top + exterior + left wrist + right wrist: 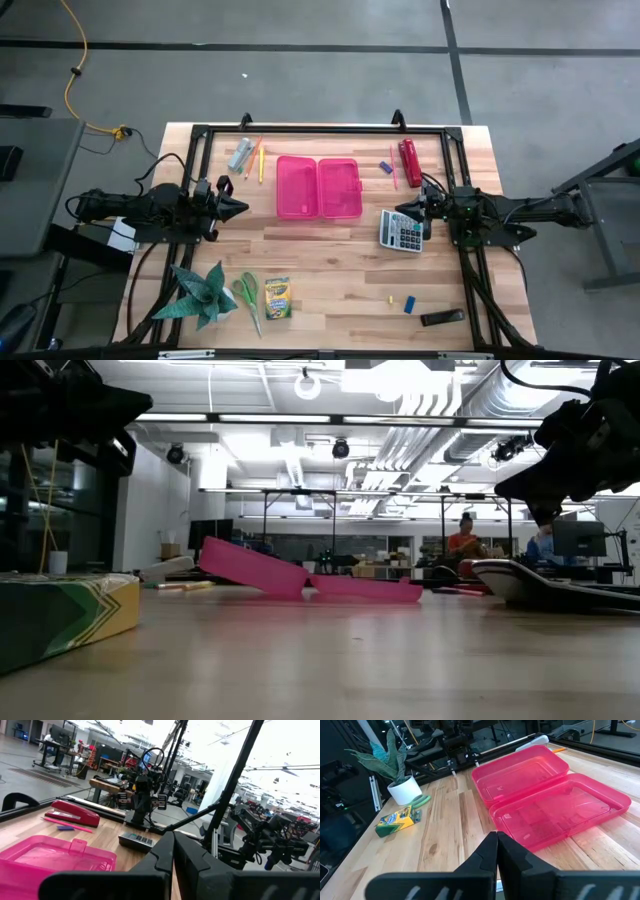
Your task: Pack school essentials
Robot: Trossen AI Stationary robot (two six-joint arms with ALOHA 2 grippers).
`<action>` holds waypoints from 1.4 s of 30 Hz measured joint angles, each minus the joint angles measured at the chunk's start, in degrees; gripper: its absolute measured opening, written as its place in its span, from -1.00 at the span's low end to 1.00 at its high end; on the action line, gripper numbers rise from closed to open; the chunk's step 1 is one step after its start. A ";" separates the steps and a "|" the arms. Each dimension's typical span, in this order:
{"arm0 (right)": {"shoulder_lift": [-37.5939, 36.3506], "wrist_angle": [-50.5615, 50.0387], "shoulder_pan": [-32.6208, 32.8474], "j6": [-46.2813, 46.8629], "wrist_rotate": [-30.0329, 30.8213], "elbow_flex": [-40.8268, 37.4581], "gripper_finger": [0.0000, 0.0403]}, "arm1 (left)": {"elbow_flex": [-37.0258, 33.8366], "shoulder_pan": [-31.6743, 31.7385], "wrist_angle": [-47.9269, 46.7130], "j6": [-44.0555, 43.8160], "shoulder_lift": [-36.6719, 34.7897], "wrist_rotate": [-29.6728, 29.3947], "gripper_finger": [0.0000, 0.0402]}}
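The pink case (319, 187) lies open, its left half tilted up, near the middle of the worktop (330, 260), both halves bare. No lettering on it can be read. The crayon box (276, 298) shows yellow and green print, but the words are too small to make out; it sits well apart from the case, toward the front edge, with the green-handled scissors (247, 297) just beside it and a potted plant (200, 296) beyond the scissors.

Behind the case's left corner lie thin pencils (257, 160) and a grey piece (239, 154). To the case's right, at the back, a pink pencil (393, 172) and a small blue piece (385, 167) lie beside the red stapler (410, 160). The calculator (402, 231) rests near the case's right front corner; its key labels cannot be read. Far off toward the right front, a tiny yellow piece (390, 298), a blue piece (409, 303) and a dark bar (441, 318) lie apart from the rest.

The left gripper (240, 207) hangs level just left of the case, arm stretched straight from the side, fingers (165, 857) pressed together to a point. The right gripper (402, 206) hangs right of the case, above the calculator's back edge, pointing at the case, fingers (492, 851) likewise together. Neither holds anything.
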 joint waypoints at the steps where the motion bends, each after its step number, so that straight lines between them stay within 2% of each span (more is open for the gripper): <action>1: -0.01 0.00 0.00 -0.02 0.00 0.01 -1.00 | -0.01 0.00 -0.01 0.00 -0.01 0.00 -1.00; 18: 0.01 0.00 -0.02 -0.02 0.00 0.01 -1.00 | -0.01 0.00 0.02 0.01 -0.01 -0.15 -1.00; 21: 0.00 0.00 0.00 -0.02 0.00 0.01 -1.00 | -0.01 -0.02 0.42 -1.05 0.22 -5.27 -1.00; 24: 0.00 0.01 -0.01 -0.01 -0.01 0.00 -1.00 | -0.04 0.00 3.26 -9.85 0.38 -10.58 -1.00; 28: 0.01 0.02 -0.02 0.00 0.00 -0.01 -1.00 | -0.04 0.01 6.84 -20.36 0.91 -23.67 -1.00; 31: -0.01 0.01 0.00 -0.02 0.00 0.00 -1.00 | -0.02 0.00 12.88 -23.05 1.38 -29.26 -1.00; 36: -0.01 0.02 0.00 0.00 0.00 -0.01 -1.00 | 2.12 0.00 21.47 -23.47 6.95 -29.38 -1.00; 42: 0.01 0.01 -0.02 -0.01 0.00 0.00 -1.00 | 14.51 0.00 13.77 -21.40 22.93 -29.45 -1.00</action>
